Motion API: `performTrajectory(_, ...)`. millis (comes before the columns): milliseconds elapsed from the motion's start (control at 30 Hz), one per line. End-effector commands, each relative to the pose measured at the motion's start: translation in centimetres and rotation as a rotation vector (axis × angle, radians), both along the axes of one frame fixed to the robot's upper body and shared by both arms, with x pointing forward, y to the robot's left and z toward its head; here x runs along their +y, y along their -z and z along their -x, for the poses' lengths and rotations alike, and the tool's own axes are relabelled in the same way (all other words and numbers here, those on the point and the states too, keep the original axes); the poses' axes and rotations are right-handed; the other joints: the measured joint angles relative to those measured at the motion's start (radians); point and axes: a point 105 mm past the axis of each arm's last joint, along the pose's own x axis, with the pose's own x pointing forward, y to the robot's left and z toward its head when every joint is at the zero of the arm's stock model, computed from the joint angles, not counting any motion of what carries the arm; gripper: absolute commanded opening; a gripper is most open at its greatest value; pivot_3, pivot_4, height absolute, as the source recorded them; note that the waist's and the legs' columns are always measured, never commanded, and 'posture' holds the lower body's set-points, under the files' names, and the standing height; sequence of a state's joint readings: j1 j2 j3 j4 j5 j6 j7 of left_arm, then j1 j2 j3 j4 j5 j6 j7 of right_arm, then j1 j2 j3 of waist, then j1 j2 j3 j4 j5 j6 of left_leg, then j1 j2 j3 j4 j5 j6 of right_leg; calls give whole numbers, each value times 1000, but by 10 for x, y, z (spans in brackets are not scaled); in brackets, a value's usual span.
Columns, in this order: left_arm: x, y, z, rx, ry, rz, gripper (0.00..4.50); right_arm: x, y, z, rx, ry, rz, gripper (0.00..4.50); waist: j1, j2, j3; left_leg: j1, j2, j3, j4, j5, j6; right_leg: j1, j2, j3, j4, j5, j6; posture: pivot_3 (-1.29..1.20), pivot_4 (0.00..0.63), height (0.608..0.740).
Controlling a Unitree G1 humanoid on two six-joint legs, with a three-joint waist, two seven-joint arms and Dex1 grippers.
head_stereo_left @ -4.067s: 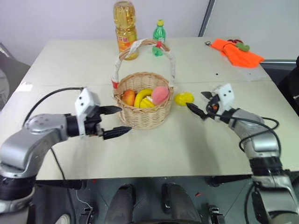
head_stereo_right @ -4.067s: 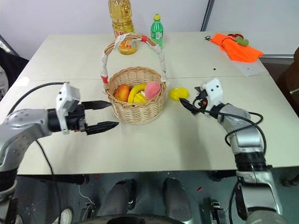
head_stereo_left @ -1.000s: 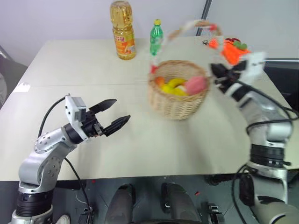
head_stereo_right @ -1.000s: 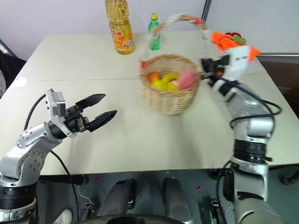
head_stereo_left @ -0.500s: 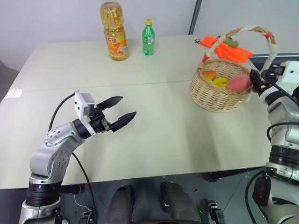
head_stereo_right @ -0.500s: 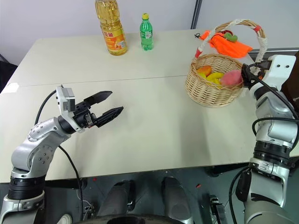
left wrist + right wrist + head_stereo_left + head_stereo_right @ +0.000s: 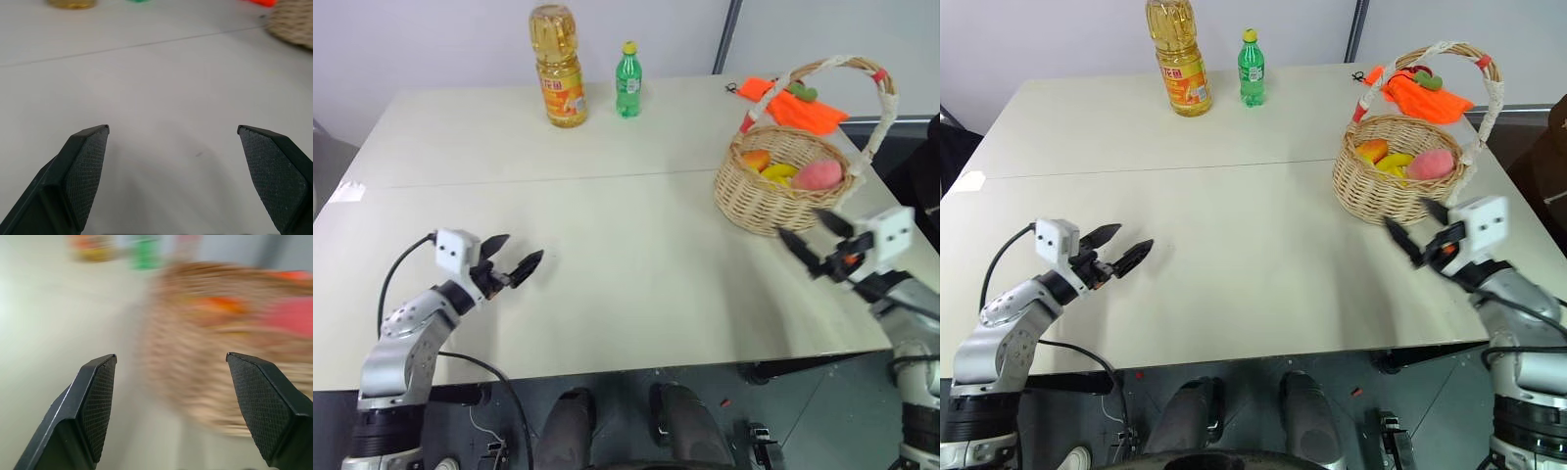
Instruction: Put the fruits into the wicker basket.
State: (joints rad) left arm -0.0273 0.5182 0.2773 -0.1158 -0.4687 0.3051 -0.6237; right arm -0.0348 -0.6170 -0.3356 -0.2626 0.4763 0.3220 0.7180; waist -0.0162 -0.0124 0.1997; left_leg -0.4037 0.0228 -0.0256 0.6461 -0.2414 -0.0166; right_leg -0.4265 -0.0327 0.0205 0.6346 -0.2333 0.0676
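- the wicker basket [image 7: 781, 188] now sits at the right side of the tabletop [image 7: 607, 245], where four seconds ago it stood near the middle; in between it was mid-swing beside the right gripper [image 7: 815, 242]
- the right gripper has let go and drawn back; it hangs just in front of the basket, fingers spread, pinching nothing
- the left gripper [image 7: 509, 259] has dropped lower toward the near left edge, fingers spread wide and empty
- the fruits [image 7: 795, 170] lie inside the basket: a pink one, yellow ones, an orange-yellow one; i see no fruit loose on the tabletop, so the task looks done
- around: an oil bottle [image 7: 558, 65] and a green bottle [image 7: 626, 79] at the far edge, well apart from both arms; an orange cloth [image 7: 795, 106] behind the basket; nothing stands in the way
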Motion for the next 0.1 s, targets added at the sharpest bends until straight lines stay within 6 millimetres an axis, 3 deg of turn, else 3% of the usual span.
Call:
performTrajectory(33,18,-9,6,-65,-75,-19,4500,22,1,2,-15,-100,27,3713,4,-1,-1,0,1,0,0,0,0,0,0,0,0,0,0,0,150,740)
performTrajectory(100,20,-8,9,-61,-85,-19,4500,27,5,-1,-8,-116,30,3713,5,-2,-1,0,1,0,0,0,0,0,1,0,-1,0,-1,0,150,740)
